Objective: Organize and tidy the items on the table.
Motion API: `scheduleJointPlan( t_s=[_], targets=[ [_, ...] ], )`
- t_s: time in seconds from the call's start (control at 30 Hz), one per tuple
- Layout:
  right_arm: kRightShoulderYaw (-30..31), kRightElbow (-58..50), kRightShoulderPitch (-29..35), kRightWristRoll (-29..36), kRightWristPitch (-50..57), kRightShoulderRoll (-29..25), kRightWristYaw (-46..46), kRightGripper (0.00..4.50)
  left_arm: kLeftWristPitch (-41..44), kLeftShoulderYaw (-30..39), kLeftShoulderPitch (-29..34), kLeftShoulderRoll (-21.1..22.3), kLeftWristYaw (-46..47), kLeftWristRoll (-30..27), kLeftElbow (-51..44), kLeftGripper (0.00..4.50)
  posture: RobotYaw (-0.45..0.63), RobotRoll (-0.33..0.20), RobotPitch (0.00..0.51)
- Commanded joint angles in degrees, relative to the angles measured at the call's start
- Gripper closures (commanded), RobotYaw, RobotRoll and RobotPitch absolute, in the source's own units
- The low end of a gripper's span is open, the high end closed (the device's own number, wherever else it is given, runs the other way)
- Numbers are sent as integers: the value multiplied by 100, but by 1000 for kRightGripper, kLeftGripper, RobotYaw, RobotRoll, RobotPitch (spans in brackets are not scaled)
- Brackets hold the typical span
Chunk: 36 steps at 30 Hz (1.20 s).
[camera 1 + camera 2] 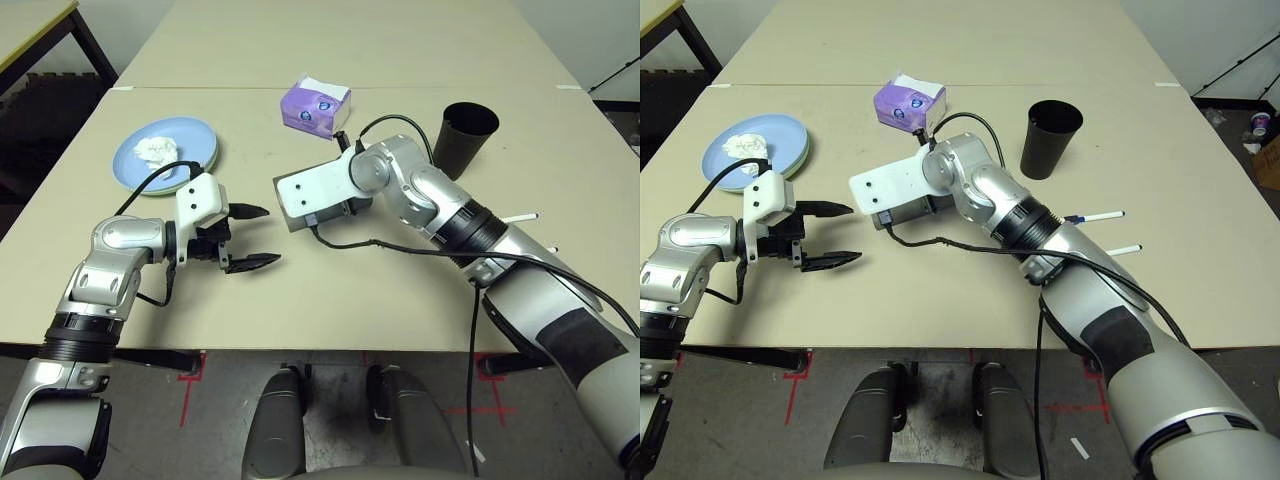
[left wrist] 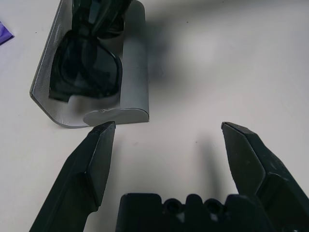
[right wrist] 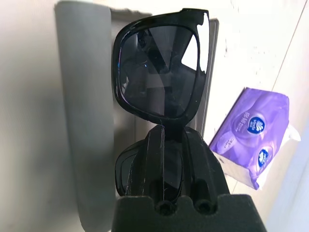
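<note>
Beige worktop [image 1: 330, 290] spread wide under both arms. Left tool [image 1: 252, 237] hung at about eight o'clock of the scene, black fingers [image 2: 94, 159] parted wide, gripping nothing, pointed toward three o'clock. Seen from the left wrist: grey oblong glasses case [image 2: 133, 72] lying open on the worktop just beyond the fingertips, black sunglasses [image 2: 87, 72] set over its hollow, case end just beside one fingertip but apart from it. Right tool [image 3: 171, 137] closed tight on the sunglasses at the bridge, one dark lens above the fingers, the other lens partly hidden behind them, frame held over the open case. In the head views, right wrist at centre, its white camera block covering case and sunglasses alike. Purple tissue box [image 1: 315, 105] at twelve o'clock of that wrist, near it but apart. Black cup [image 1: 464, 138] upright at two o'clock, well apart from the box. Two thin white pens [image 1: 1098, 216] at three o'clock, lying roughly parallel, partly hidden by the right forearm. Light blue plate [image 1: 135, 160] at ten o'clock, stacked on the pale green plate [image 1: 209, 157], only a green rim showing. Crumpled white tissue [image 1: 155, 150] resting on the blue plate. Yellow-edged table [image 1: 35, 30] at eleven o'clock, beyond the worktop's corner.
</note>
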Motion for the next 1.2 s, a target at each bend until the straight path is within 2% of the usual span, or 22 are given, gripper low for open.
scheduleJointPlan(
  t_s=[0.03, 0.43, 1.2],
  targets=[
    [97, -4, 61, -73, 10, 37, -17, 4136, -6, -10, 54, 40, -28, 17, -106, 0, 48, 0, 167],
    [76, 191, 52, -222, -101, -56, -157, 4136, -20, -13, 51, 30, -20, 22, -103, 0, 42, 0, 164],
    [30, -130, 230, -177, 181, 53, 187, 4136, -20, -17, 17, 45, -40, 36, -46, 0, 41, 0, 165]
  ],
)
